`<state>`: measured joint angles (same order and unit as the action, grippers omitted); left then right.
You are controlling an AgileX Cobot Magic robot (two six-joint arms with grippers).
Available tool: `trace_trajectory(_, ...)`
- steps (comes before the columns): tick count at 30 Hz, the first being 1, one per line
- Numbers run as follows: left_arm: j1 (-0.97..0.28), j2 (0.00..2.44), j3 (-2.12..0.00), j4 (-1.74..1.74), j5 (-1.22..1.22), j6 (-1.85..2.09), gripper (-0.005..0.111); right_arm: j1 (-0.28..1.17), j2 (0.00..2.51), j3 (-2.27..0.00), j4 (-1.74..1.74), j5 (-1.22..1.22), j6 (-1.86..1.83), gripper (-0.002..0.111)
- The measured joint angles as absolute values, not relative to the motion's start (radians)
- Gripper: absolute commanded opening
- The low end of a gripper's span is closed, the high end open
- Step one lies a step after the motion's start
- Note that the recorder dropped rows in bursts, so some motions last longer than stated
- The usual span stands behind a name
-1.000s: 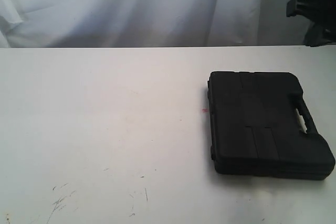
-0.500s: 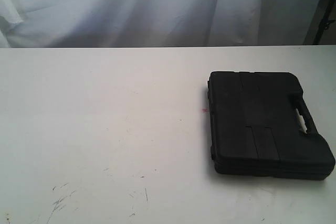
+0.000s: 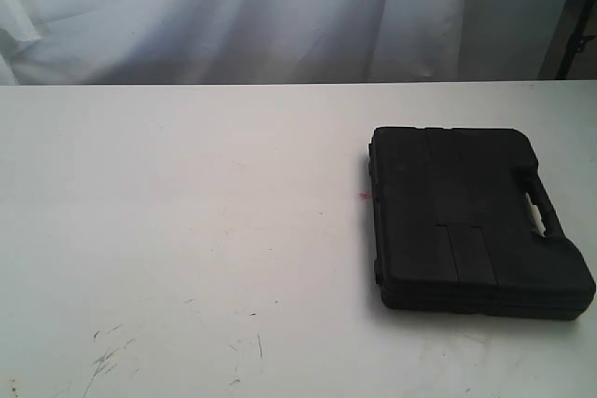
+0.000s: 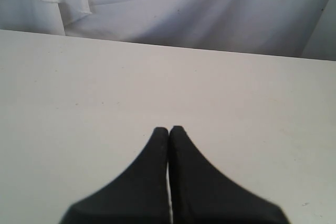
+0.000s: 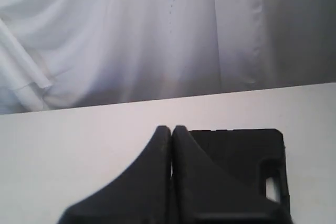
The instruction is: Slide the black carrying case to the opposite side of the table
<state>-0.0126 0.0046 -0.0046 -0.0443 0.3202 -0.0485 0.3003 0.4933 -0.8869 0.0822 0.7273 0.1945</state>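
Lying flat: one black case (image 3: 476, 221); one table (image 3: 187, 184)

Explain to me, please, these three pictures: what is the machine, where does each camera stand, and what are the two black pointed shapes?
This is a robot with two arms, and each arm ends in a claw. The wide picture comes from a camera placed away from the arms, and neither arm shows in it. It sees a white table with a black carrying case lying flat on the right part, its handle toward the right edge, and a pale curtain behind. The other two pictures come from cameras on the wrists. The pointed shape in each is that arm's claw: the left claw over bare table, and the right claw with the case beyond it. Both claws are shut and hold nothing. Nothing touches the case.
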Motion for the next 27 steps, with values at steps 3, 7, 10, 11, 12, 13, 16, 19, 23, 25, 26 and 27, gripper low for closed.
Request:
trace_trajectory(3, -0.013, 0.005, -0.005, -0.044, 0.320, -0.049, 0.000, 0.202, 0.394, -0.806, 0.080, 0.684, 0.192, 0.000)
trace_trajectory(7, -0.013, 0.005, -0.005, -0.044, 0.320, -0.049, 0.000, 0.105, 0.282, -0.657, 0.078, 0.563, 0.190, 0.000)
trace_trajectory(10, -0.013, 0.005, -0.005, -0.044, 0.320, -0.049, 0.000, 0.042, 0.172, -0.527, 0.078, 0.487, 0.190, 0.000)
trace_trajectory(11, -0.013, 0.005, -0.005, -0.044, 0.320, -0.049, 0.000, 0.034, 0.149, -0.495, 0.078, 0.476, 0.190, 0.000)
trace_trajectory(12, -0.013, 0.005, -0.005, -0.044, 0.320, -0.049, 0.000, 0.027, 0.128, -0.466, 0.078, 0.466, 0.190, 0.000)
trace_trajectory(13, -0.013, 0.005, -0.005, -0.044, 0.320, -0.049, 0.000, 0.022, 0.110, -0.437, 0.078, 0.459, 0.183, 0.000)
trace_trajectory(16, -0.013, 0.005, -0.005, -0.044, 0.320, -0.049, 0.000, 0.018, 0.075, -0.362, 0.078, 0.438, 0.138, 0.000)
trace_trajectory(19, -0.013, 0.005, -0.005, -0.044, 0.320, -0.049, 0.000, 0.018, 0.049, -0.294, 0.078, 0.415, 0.103, 0.000)
trace_trajectory(23, -0.013, 0.005, -0.005, -0.044, 0.320, -0.049, 0.000, 0.018, 0.016, -0.207, 0.078, 0.375, 0.090, 0.000)
trace_trajectory(25, -0.013, 0.005, -0.005, -0.044, 0.320, -0.049, 0.000, 0.018, 0.007, -0.173, 0.078, 0.360, 0.085, 0.000)
trace_trajectory(26, -0.013, 0.005, -0.005, -0.044, 0.320, -0.049, 0.000, 0.018, 0.005, -0.155, 0.078, 0.357, 0.085, 0.000)
trace_trajectory(27, -0.013, 0.005, -0.005, -0.044, 0.320, -0.049, 0.000, 0.018, 0.005, -0.141, 0.078, 0.357, 0.085, 0.000)
